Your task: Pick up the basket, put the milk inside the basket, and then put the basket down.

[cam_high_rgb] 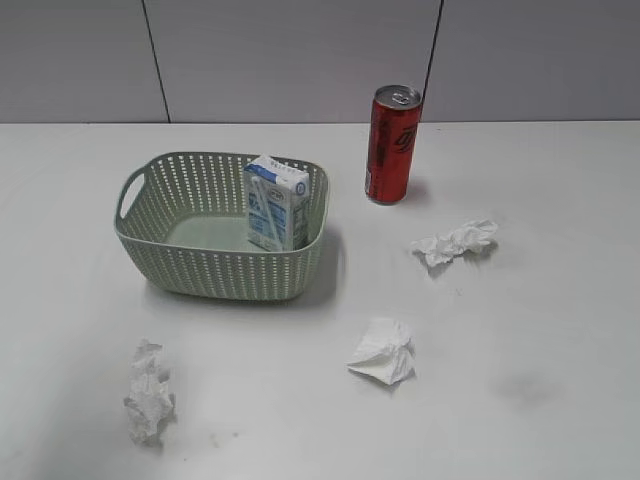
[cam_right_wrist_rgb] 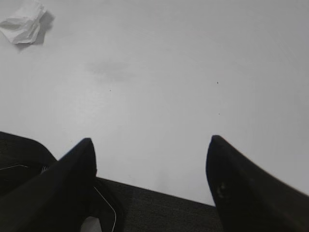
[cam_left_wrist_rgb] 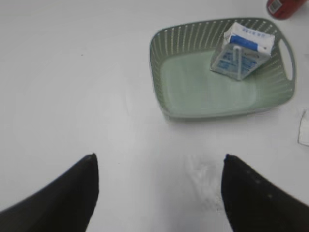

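The pale green basket (cam_high_rgb: 190,262) stands on the white table left of centre. The white-and-blue milk carton (cam_high_rgb: 275,203) stands upright inside it at its right end. The left wrist view shows the basket (cam_left_wrist_rgb: 159,72) up and to the right, with the milk (cam_left_wrist_rgb: 244,50) inside. My left gripper (cam_left_wrist_rgb: 159,162) is open and empty over bare table, well short of the basket. My right gripper (cam_right_wrist_rgb: 149,140) is open and empty over the table's near edge. Neither gripper shows in the exterior view.
A tall red can (cam_high_rgb: 392,144) stands behind the basket to the right; its base shows in the left wrist view (cam_left_wrist_rgb: 285,7). Crumpled tissues lie at the right (cam_high_rgb: 455,242), front centre (cam_high_rgb: 384,351) and front left (cam_high_rgb: 148,392). One tissue shows in the right wrist view (cam_right_wrist_rgb: 24,24).
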Motion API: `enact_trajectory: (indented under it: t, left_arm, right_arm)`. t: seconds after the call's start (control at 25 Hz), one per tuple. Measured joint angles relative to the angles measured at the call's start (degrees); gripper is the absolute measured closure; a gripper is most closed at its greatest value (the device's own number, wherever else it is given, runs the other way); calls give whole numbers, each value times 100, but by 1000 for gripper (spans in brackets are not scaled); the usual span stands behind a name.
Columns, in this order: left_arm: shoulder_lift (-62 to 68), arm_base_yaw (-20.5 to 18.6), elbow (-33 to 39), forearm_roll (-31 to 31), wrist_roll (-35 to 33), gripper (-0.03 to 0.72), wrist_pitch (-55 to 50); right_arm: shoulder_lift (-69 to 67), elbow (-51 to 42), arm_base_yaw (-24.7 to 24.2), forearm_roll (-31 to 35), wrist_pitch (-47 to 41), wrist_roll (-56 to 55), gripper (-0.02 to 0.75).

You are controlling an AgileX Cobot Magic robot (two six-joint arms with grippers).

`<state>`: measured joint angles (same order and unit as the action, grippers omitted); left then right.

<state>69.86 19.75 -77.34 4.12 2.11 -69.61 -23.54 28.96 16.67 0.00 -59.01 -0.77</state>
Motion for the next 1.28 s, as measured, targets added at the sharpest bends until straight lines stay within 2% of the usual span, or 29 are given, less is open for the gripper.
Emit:
enact_trajectory:
  t: [0.36, 0.6, 0.76, 0.88, 1.08, 1.28]
  left_arm:
    - [-3037, 6, 2798, -86, -51, 99, -31]
    - [-5002, 6, 4145, -93, -91, 99, -59]
    - [-5924, 6, 4654, -87, -279, 99, -29]
    - [-6304, 6, 4766, -87, -418, 99, 41]
    - [-6392, 6, 4939, -83, -829, 99, 541]
    - [-6386, 6, 4988, -83, -906, 99, 672]
  right_arm:
    - [0, 0, 0, 0, -1, 0, 201]
    - [0, 0, 0, 0, -1, 0, 201]
    - [0, 0, 0, 0, -1, 0, 201]
    - [0, 0, 0, 0, -1, 32, 202]
    - [0, 0, 0, 304, -7, 351, 202]
    - [0, 0, 0, 352, -7, 417, 202]
